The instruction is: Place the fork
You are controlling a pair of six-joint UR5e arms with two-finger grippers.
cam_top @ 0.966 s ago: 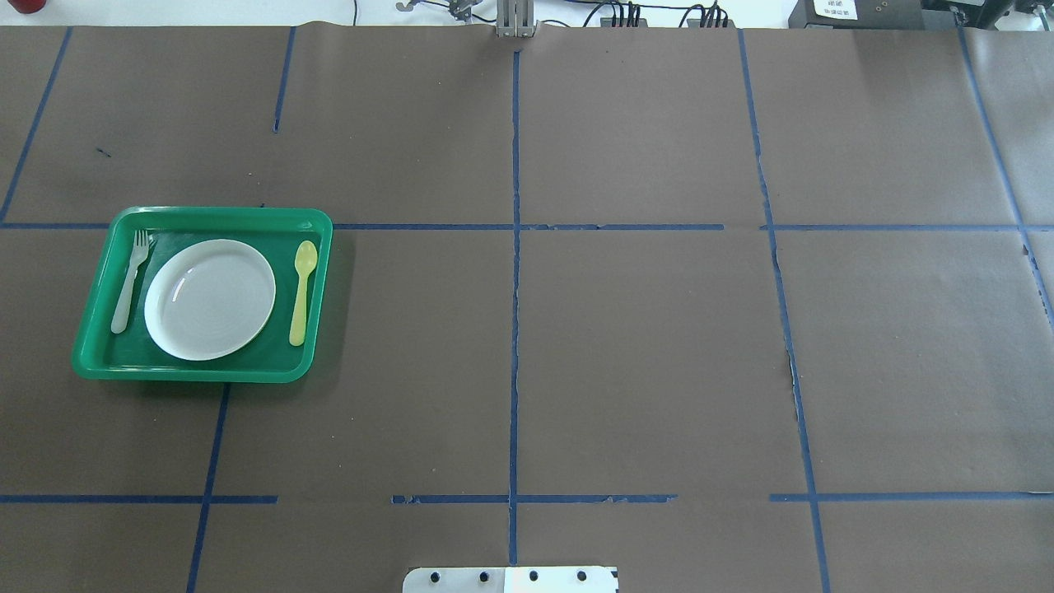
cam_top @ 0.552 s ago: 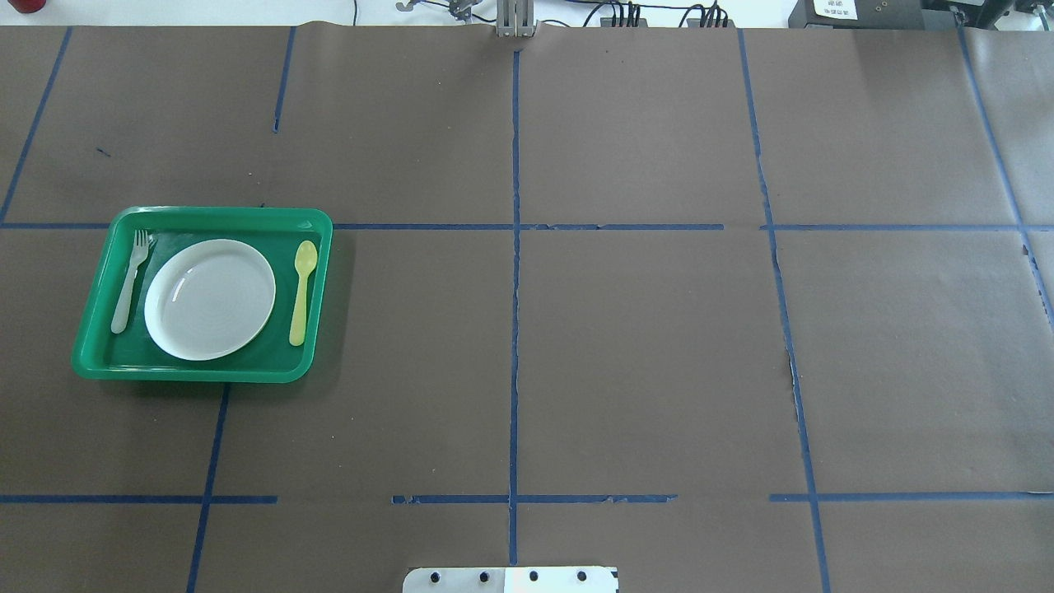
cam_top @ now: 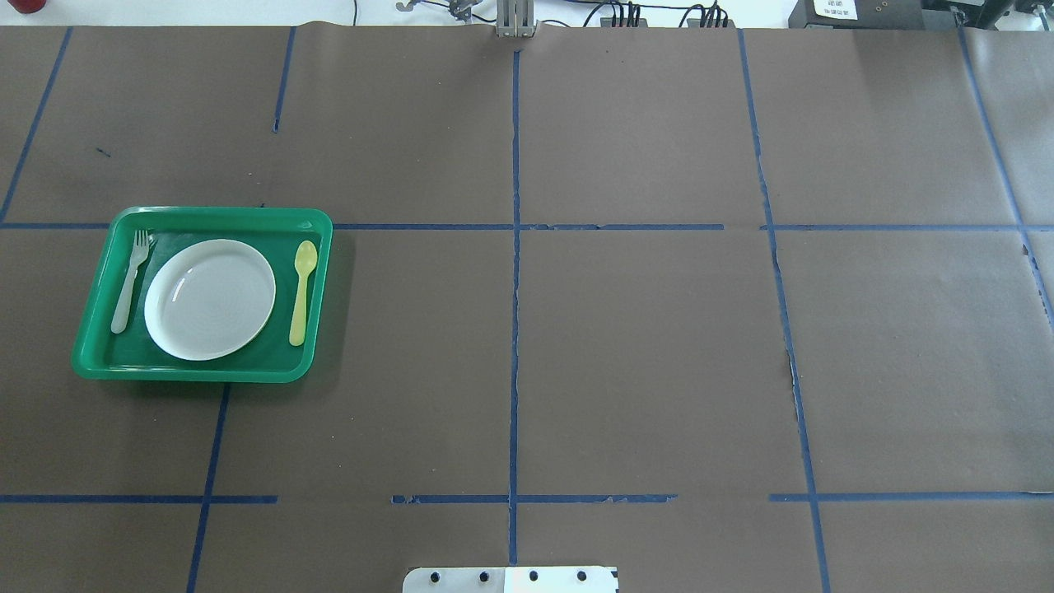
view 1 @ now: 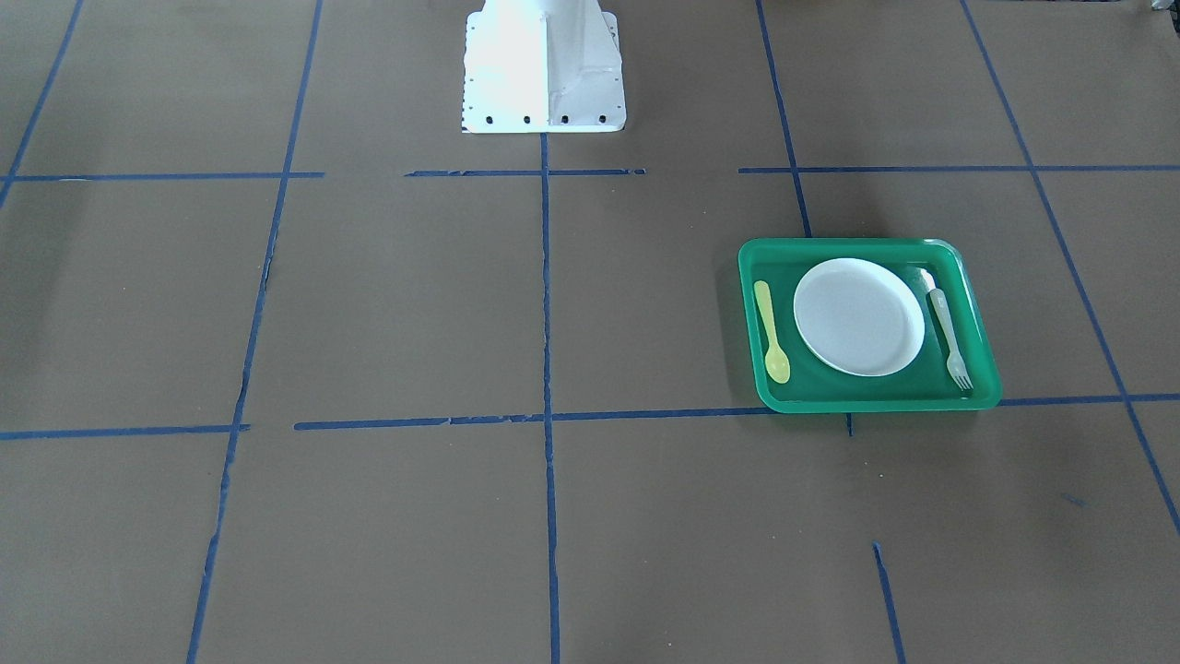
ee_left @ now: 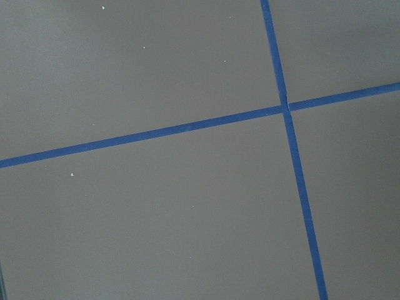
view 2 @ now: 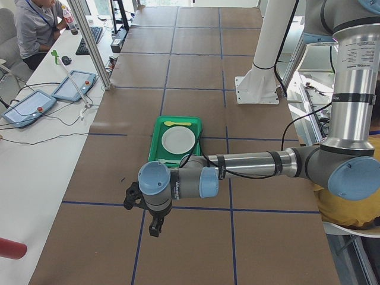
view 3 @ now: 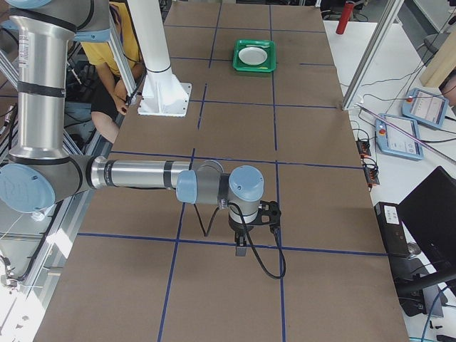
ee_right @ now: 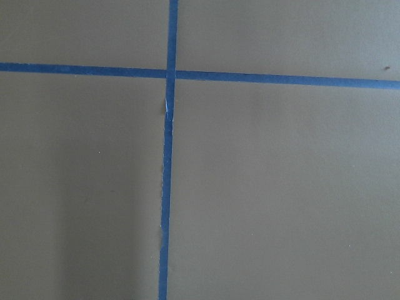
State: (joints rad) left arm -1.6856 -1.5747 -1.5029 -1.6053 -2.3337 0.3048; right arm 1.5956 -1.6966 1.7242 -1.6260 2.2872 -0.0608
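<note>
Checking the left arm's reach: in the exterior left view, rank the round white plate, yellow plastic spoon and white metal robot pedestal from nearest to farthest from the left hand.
From the left hand:
1. Round white plate, in the middle of the green tray.
2. Yellow plastic spoon, on the tray's far side.
3. White metal robot pedestal, beyond the tray, toward the robot's side.

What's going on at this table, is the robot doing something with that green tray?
Nothing is being handled at this moment. The fork lies in the green tray beside the white plate, with the yellow spoon on the plate's other side. The left gripper hangs over the table short of the tray, and the right gripper hangs far from it. Neither touches the cutlery.
</note>
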